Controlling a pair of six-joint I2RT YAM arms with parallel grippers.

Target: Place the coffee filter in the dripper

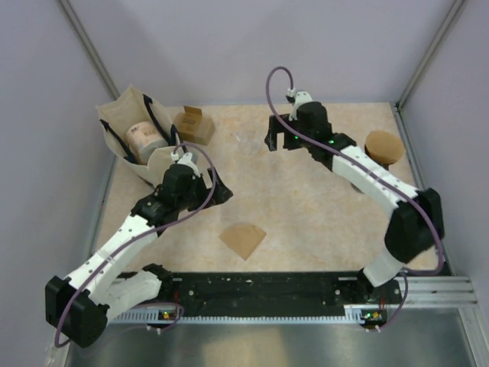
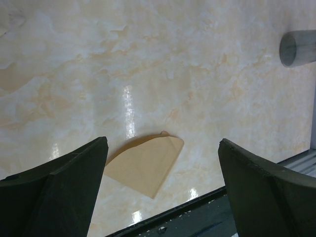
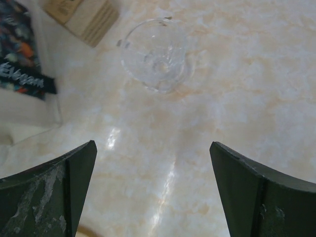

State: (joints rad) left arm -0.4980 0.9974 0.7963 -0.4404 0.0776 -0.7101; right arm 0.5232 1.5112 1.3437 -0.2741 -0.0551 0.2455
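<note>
I see the brown filter (image 1: 243,240) lying flat on the table (image 1: 306,206), near the front edge. My left end effector (image 2: 161,148) hovers above it, wide open and empty. My right end effector (image 3: 153,145), also wide open and empty, faces the clear dripper (image 3: 157,52) farther back.

Left wrist view: filter (image 2: 145,168), left corner hidden behind left pincer (image 2: 163,148); grey cylinder (image 2: 297,48) cut by the right edge. Right wrist view: box (image 3: 84,17) and bag (image 3: 24,113) cropped at the frame edges. Top view: dripper (image 1: 248,141) faint, outline indistinct.
</note>
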